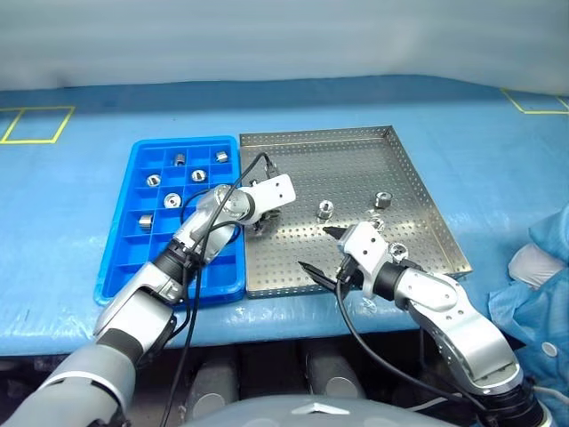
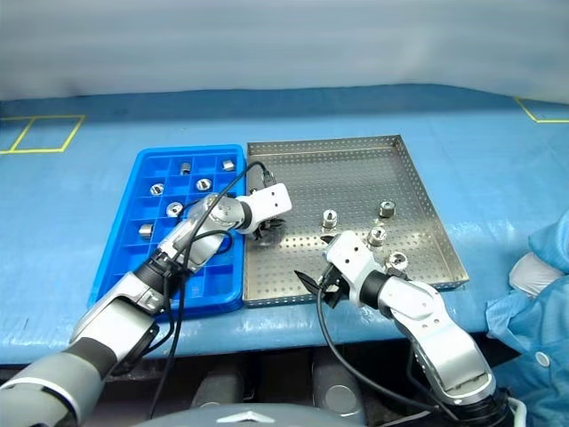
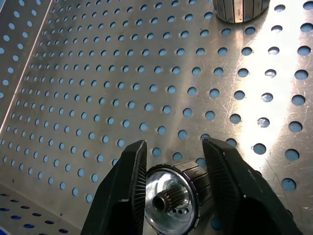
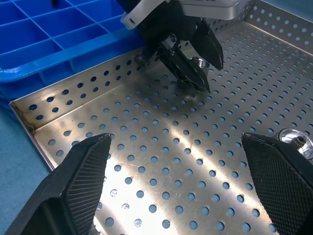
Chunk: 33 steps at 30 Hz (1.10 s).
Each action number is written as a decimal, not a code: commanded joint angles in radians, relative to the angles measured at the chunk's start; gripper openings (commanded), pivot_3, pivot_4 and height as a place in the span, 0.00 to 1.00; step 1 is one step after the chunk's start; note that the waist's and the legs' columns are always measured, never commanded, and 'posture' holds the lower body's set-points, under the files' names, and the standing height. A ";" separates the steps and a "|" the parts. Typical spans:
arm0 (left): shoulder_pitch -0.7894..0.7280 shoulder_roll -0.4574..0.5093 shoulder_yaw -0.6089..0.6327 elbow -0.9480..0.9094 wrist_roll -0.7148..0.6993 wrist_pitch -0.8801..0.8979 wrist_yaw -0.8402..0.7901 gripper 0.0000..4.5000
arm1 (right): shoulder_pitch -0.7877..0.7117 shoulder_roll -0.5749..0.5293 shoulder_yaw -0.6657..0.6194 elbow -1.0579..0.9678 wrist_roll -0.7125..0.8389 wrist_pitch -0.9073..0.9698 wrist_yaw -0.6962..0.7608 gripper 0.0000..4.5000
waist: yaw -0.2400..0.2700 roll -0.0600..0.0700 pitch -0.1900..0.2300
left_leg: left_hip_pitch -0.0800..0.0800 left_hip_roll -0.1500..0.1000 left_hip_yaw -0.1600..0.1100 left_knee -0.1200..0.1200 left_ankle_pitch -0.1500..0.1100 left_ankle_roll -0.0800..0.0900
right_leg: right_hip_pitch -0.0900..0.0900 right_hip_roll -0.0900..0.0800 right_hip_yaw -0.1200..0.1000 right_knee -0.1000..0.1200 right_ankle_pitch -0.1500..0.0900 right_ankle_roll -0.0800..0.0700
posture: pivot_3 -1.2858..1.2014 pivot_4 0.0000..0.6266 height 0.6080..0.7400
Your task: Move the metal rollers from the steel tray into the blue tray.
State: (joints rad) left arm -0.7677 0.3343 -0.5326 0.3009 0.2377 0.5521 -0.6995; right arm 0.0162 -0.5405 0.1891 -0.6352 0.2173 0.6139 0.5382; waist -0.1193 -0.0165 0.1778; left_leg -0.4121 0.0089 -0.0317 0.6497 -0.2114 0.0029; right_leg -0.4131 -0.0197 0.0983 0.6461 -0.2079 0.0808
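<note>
The left gripper [image 3: 171, 196] has its two ribbed black fingers [image 3: 122, 191] on either side of one roller [image 3: 173, 203], a shiny ridged ring with a toothed dark bore, lying on the steel tray [image 1: 356, 151]; whether they already pinch it I cannot tell. Past the fingertips the holed metal floor is bare up to a second roller [image 3: 239, 10]. The tray's low rim and the blue tray [image 1: 133, 249] lie just beside this gripper; six rollers [image 1: 197, 175] sit in its square cells. The right gripper [image 4: 178, 183] hangs spread wide with nothing between its fingers, over bare floor near the tray's front rim, with another roller [image 4: 293, 139] beside one finger.
</note>
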 commanded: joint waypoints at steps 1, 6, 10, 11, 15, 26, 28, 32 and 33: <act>0.013 0.017 0.035 -0.003 0.007 0.001 0.001 0.34 | -0.013 0.006 0.005 -0.013 -0.007 -0.022 -0.001 1.00 | 0.000 0.000 0.000 | 0.000 0.000 0.000 0.000 0.000 0.000 | 0.000 0.000 0.000 0.000 0.000 0.000 | 0.48 0.24 1.00; 0.019 0.006 0.090 -0.046 -0.040 0.017 -0.008 0.01 | -0.015 0.011 0.010 -0.009 -0.013 -0.023 0.000 1.00 | 0.000 0.000 0.000 | 0.000 0.000 0.000 0.000 0.000 0.000 | 0.000 0.000 0.000 0.000 0.000 0.000 | 0.48 0.24 1.00; 0.020 -0.002 0.132 -0.079 -0.079 0.042 -0.019 0.01 | -0.022 0.016 0.017 -0.003 -0.015 -0.027 0.002 1.00 | 0.002 0.000 0.000 | -0.001 0.000 0.000 0.000 0.000 0.000 | -0.001 0.000 0.000 0.000 0.001 0.002 | 0.48 0.24 1.00; 0.021 -0.008 0.149 -0.091 -0.098 0.049 -0.026 0.01 | -0.024 0.018 0.020 -0.001 -0.016 -0.028 0.003 1.00 | 0.003 0.000 0.000 | -0.001 0.000 0.000 0.000 0.000 0.000 | -0.001 0.000 0.000 0.000 0.002 0.003 | 0.48 0.24 1.00; 0.028 -0.041 0.241 -0.148 -0.198 0.105 -0.040 0.01 | -0.032 0.023 0.026 0.006 -0.019 -0.031 0.006 1.00 | 0.015 0.000 0.000 | -0.002 0.000 0.000 0.000 0.000 0.000 | -0.001 0.000 0.000 -0.001 0.002 0.003 | 0.49 0.24 1.00; -0.038 0.150 0.056 -0.227 -0.072 -0.077 -0.187 0.09 | -0.045 0.035 0.045 0.026 -0.025 -0.050 0.009 1.00 | 0.035 0.000 0.000 | -0.002 0.000 0.000 0.000 0.000 0.000 | -0.001 0.000 0.000 -0.001 0.002 0.003 | 0.49 0.24 1.00; -0.087 0.184 0.007 -0.187 -0.017 -0.156 -0.220 0.21 | -0.046 0.042 0.051 0.034 -0.030 -0.058 0.009 1.00 | 0.043 0.000 0.000 | -0.002 0.000 0.000 0.000 0.000 0.000 | -0.001 0.000 0.000 -0.001 0.001 0.002 | 0.49 0.24 1.00; -0.165 0.200 -0.055 -0.096 0.057 -0.278 -0.271 0.51 | -0.051 0.059 0.066 0.047 -0.038 -0.072 0.006 1.00 | 0.050 0.000 0.000 | -0.003 -0.001 0.000 0.000 0.000 0.000 | -0.001 -0.001 0.000 -0.002 -0.001 -0.002 | 0.49 0.24 1.00; -0.181 0.195 -0.064 -0.073 0.071 -0.298 -0.277 0.58 | -0.052 0.063 0.070 0.050 -0.040 -0.076 0.004 1.00 | 0.050 0.000 0.000 | -0.003 -0.001 0.000 0.000 0.000 0.000 | -0.001 -0.001 0.000 -0.002 -0.001 -0.002 | 0.49 0.24 1.00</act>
State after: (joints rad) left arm -0.9163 0.5305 -0.5801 0.2008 0.2747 0.3065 -0.9607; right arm -0.0261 -0.4833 0.2606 -0.5726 0.1819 0.5667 0.5452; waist -0.0692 -0.0166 0.1778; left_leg -0.4148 0.0078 -0.0316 0.6499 -0.2114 0.0029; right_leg -0.4140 -0.0203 0.0984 0.6439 -0.2087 0.0792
